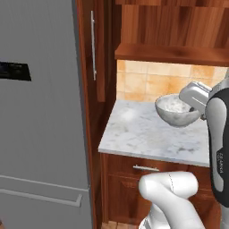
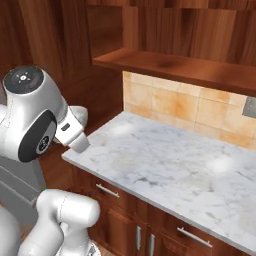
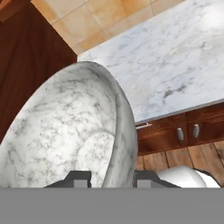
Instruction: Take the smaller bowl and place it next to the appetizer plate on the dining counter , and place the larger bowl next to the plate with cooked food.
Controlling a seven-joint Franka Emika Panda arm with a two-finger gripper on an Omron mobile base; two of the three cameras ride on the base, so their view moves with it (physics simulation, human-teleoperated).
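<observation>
A tall grey fridge [image 1: 40, 112] stands at the far left, then the narrow marble worktop [image 1: 147, 134] backed by orange tiles [image 1: 147, 80]. Above that worktop's right end the smaller bowl [image 1: 175, 109] hangs clear of the stone, the gripper [image 3: 107, 178] pinching its rim between narrow jaws. I'd carry it level and slowly toward the dining counter, since a rim pinch could let it swing.
</observation>
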